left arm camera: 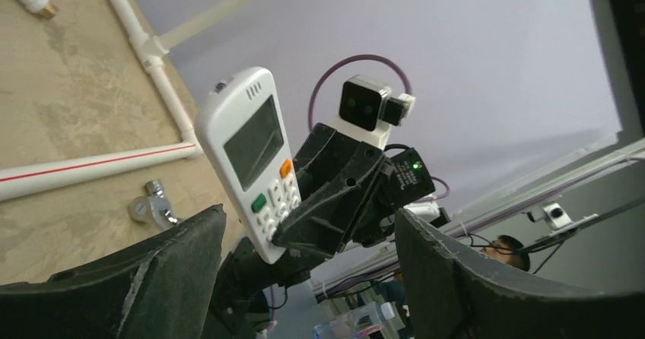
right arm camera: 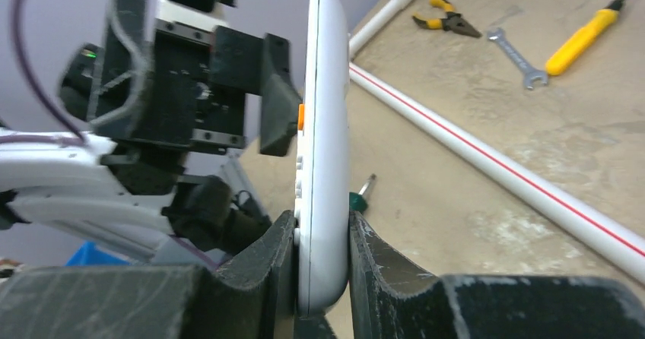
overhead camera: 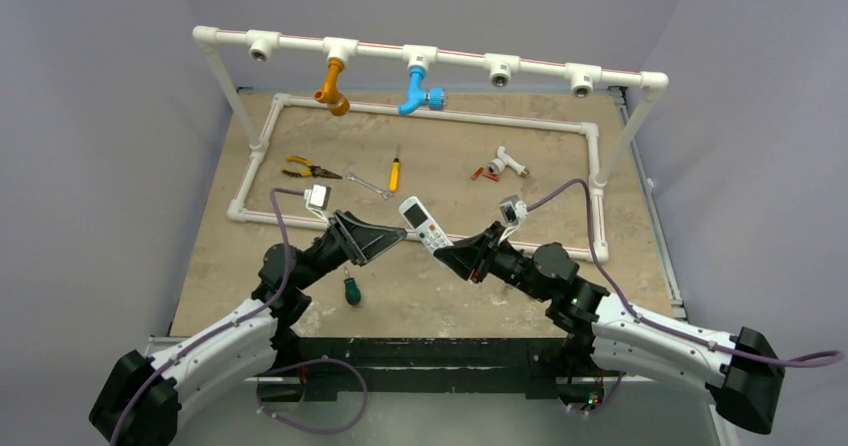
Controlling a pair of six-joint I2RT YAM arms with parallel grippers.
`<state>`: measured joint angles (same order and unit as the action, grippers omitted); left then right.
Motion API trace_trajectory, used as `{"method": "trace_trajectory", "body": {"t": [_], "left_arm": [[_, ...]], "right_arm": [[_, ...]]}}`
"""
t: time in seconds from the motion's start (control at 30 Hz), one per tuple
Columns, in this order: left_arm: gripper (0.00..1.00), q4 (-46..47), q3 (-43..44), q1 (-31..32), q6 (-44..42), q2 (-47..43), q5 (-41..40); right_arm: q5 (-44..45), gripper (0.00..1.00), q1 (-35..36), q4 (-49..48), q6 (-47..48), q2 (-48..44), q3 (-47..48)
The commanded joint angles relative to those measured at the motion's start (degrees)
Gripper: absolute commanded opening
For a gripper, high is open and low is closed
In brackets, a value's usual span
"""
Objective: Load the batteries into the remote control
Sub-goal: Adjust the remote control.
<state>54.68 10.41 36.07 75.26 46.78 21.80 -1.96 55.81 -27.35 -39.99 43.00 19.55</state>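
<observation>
Grey-lilac walls close in a tan table [overhead camera: 450,161] ringed by a white pipe frame [overhead camera: 420,114], with both arms reaching inward from the near edge. The right claw [right arm camera: 321,232] is clamped on the lower end of the remote [left arm camera: 247,149] and holds it off the table between the two arms. Its long axis points up and away from that claw, and its screen and buttons face the left claw [left arm camera: 308,225]. The left claw's jaws stand apart, level with the remote's face. One fingertip may be touching near the orange button, but the angle leaves that unsure. The batteries [overhead camera: 484,175] lie on the table well off to the far right, beside a white pipe fitting [overhead camera: 510,161]. They are nearer the right arm, which is occupied but looks likelier to fetch them once the left claw has taken the remote.
</observation>
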Motion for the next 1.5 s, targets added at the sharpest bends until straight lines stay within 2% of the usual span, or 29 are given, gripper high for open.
{"method": "trace_trajectory", "body": {"t": [0.0, 0.07, 0.13, 0.17, 0.37, 0.6, 0.8, 1.13, 1.47], "left_arm": [[0.8, -27.1, 8.06, 0.11, -6.26, -7.84, -3.41], [0.8, -45.35, 14.85, 0.55, -12.06, -8.5, -6.19], [0.8, -55.23, 18.96, 0.63, -13.96, -7.48, -7.52], [0.8, -57.36, 19.92, 0.67, -14.11, -7.11, -7.78], [0.8, -61.1, 20.47, 0.66, -11.12, -6.08, -8.87], [0.77, -65.13, 21.18, 0.79, -8.77, -3.78, -9.57], [0.76, -66.12, 22.09, 0.75, -9.0, -3.63, -9.67], [0.69, -65.83, 21.69, 0.76, -7.89, -4.17, -11.21], [0.69, -63.61, 21.23, 0.81, -5.66, -3.14, -10.88]], "right_arm": [[10.81, 0.0, 0.07, 9.28, 10.3, 1.2, 5.83], [20.16, 0.0, 1.48, 14.11, 16.42, 4.73, 8.01], [29.63, 0.0, 5.12, 15.79, 23.33, 8.2, 9.38], [33.94, 0.0, 7.62, 14.82, 26.93, 9.59, 9.43], [48.94, 0.0, 21.28, 2.2, 45.04, 15.56, 8.66], [61.4, 0.0, 30.31, -3.36, 59.51, 26.3, 13.44], [64.83, 0.0, 33.48, -9.62, 66.63, 31.14, 15.09], [60.34, 0.0, 34.49, -1.16, 62.63, 31.09, 16.79], [58.02, 0.0, 35.25, 2.48, 60.43, 32.17, 17.88]]}}
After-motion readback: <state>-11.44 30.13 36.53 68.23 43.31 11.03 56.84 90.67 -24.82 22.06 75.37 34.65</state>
